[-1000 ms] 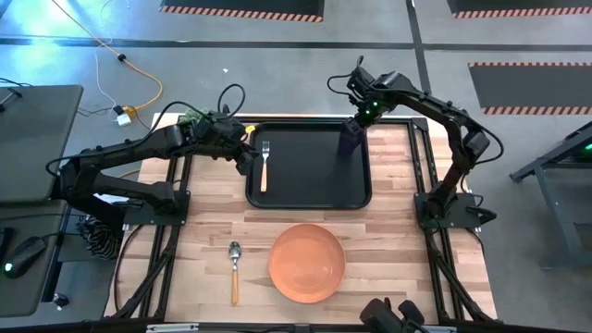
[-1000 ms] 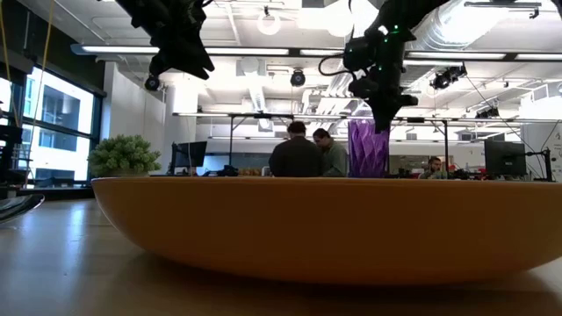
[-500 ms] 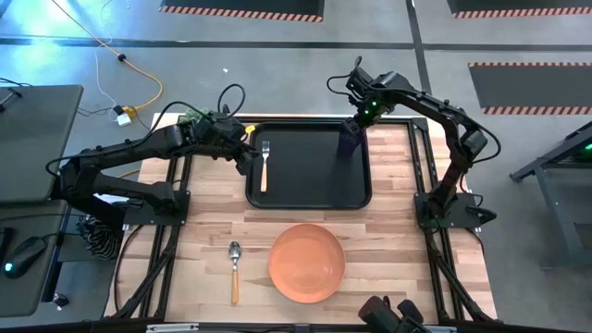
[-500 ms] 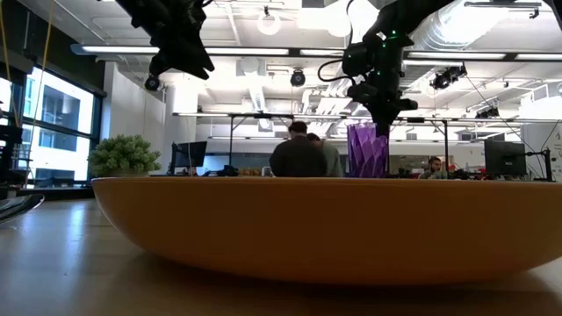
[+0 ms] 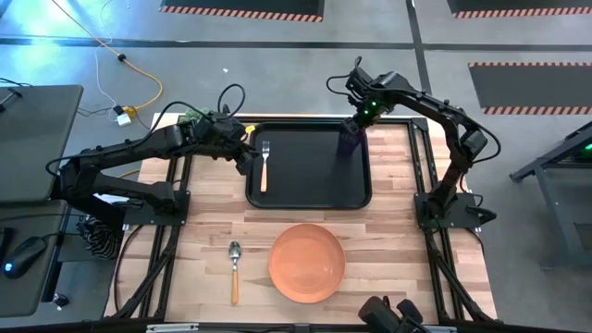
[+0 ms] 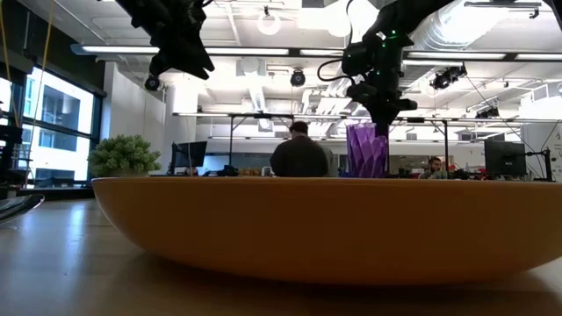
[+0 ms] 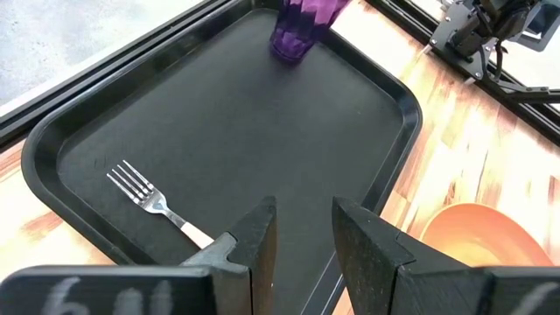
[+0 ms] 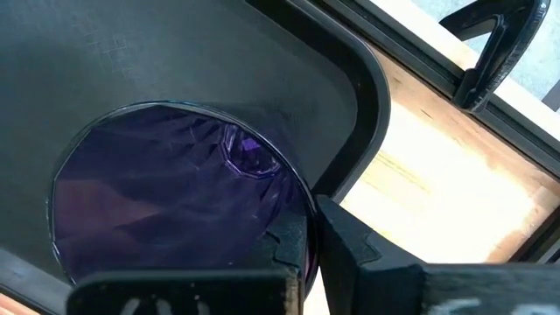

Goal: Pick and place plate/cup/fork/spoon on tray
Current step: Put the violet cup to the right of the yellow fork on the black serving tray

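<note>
The purple cup (image 5: 350, 139) is at the far right corner of the black tray (image 5: 314, 190). My right gripper (image 5: 355, 124) is above it, shut on it; the cup also shows in the right wrist view (image 8: 166, 192) and the low view (image 6: 367, 151). The fork (image 5: 265, 165) lies flat on the tray's left part. My left gripper (image 5: 248, 155) hovers open over the tray's left edge, beside the fork's head. The orange plate (image 5: 307, 263) and the spoon (image 5: 234, 270) lie on the table in front of the tray. My right gripper holds the cup by its rim (image 8: 302, 206), on the side toward the tray's right edge. One finger (image 8: 289, 241) is inside the cup and one (image 8: 350, 241) outside. The fingers come from above, pointing down. The cup stands roughly upright with its base (image 7: 287, 45) at the tray floor; whether it rests there I cannot tell.
The middle and near part of the tray are bare. The plate fills the foreground of the low view (image 6: 325, 228) and hides the tray there. People sit in the room beyond the table (image 6: 299, 158).
My right gripper has gone down a little with the cup, which sits slightly lower over the tray's far right corner than a second ago.
</note>
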